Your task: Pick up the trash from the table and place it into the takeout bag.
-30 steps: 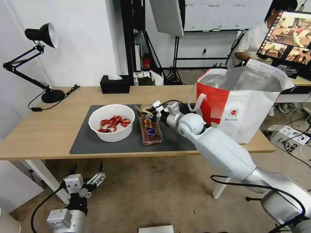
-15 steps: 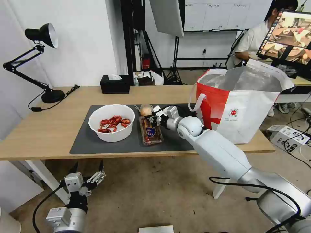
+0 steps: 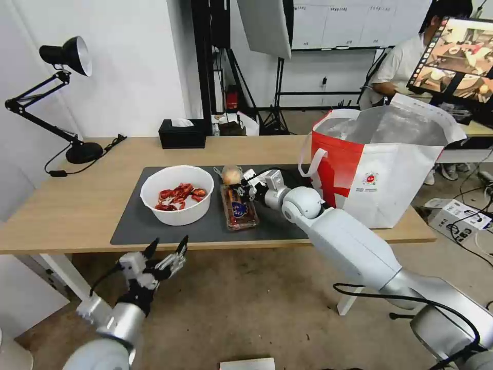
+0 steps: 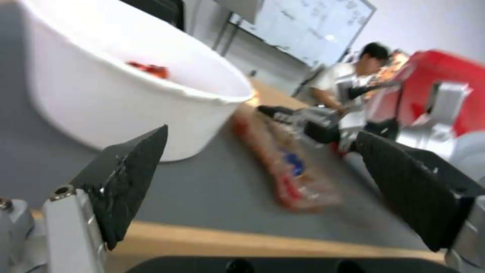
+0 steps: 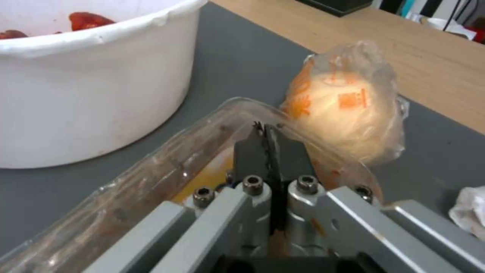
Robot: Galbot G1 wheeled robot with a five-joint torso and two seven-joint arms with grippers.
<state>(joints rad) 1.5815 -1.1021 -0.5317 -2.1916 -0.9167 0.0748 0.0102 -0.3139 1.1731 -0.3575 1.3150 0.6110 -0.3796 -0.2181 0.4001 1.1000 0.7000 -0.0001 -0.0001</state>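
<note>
On the table (image 3: 72,205) a dark mat (image 3: 149,228) holds the trash. The white bowl (image 3: 177,194) (image 4: 116,94) (image 5: 75,94) of red shells stands at the left. Beside it lies the clear plastic tray (image 3: 239,208) (image 4: 295,172) (image 5: 151,182). The small knotted bag (image 3: 231,174) (image 5: 348,110) sits at the tray's far end. My right gripper (image 3: 246,188) (image 5: 266,131) is shut on the tray's far rim, close to the knotted bag. A crumpled tissue (image 5: 470,212) lies to one side. My left gripper (image 3: 167,251) (image 4: 270,185) hangs open just in front of the table's front edge, facing the bowl. The takeout bag (image 3: 380,164) stands open at the right.
A black tissue box (image 3: 182,133) and a black desk lamp (image 3: 72,103) stand at the table's back left. A person sits behind the takeout bag near a monitor (image 3: 457,61). A cardboard box (image 3: 454,216) lies on the floor at the right.
My left arm has risen and swung right toward the table's front edge. My right gripper dropped from beside the knotted bag to the tray's far rim and shut there.
</note>
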